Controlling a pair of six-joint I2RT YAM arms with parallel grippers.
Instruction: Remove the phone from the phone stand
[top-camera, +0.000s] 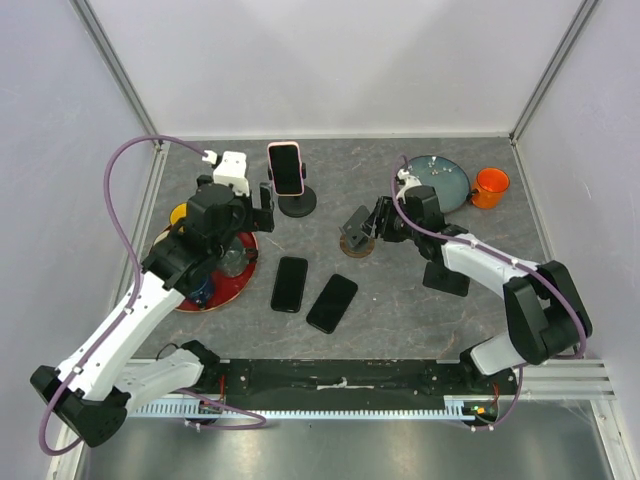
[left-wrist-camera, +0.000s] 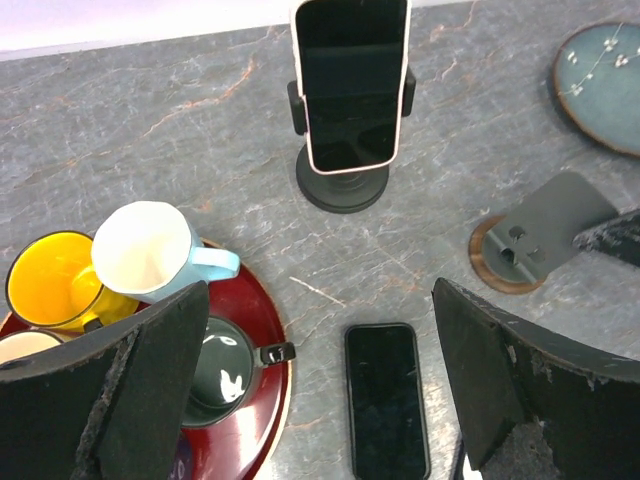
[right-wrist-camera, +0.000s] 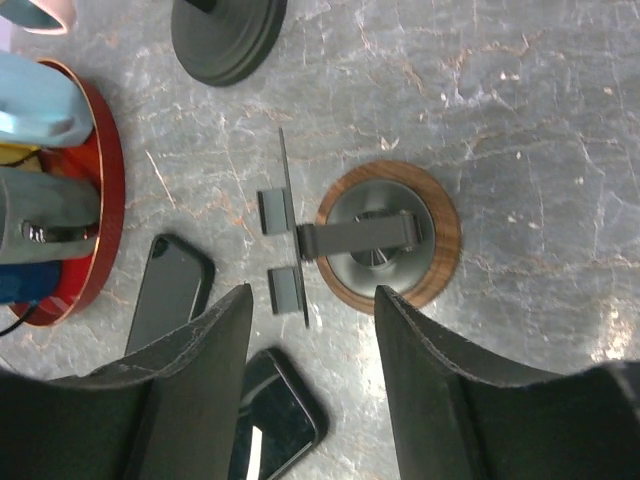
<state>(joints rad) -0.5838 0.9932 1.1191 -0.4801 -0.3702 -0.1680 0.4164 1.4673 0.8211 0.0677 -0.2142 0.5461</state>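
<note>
A phone in a pink case (top-camera: 286, 168) (left-wrist-camera: 350, 85) stands upright in a black phone stand (top-camera: 297, 203) (left-wrist-camera: 342, 188) at the back of the table. My left gripper (top-camera: 262, 210) (left-wrist-camera: 320, 292) is open just left of that stand, at a distance from the phone, with nothing between its fingers. My right gripper (top-camera: 358, 232) (right-wrist-camera: 312, 295) hovers over a second stand with a wooden-rimmed base (top-camera: 355, 244) (right-wrist-camera: 388, 235) that holds nothing. Its jaws are apart and hold nothing. Two black phones (top-camera: 289, 284) (top-camera: 332, 303) lie flat on the table in front.
A red tray (top-camera: 243, 277) (left-wrist-camera: 262, 330) with several mugs sits at the left, under my left arm. A blue-grey plate (top-camera: 445, 180) and an orange mug (top-camera: 490, 187) stand at the back right. White walls close in the table.
</note>
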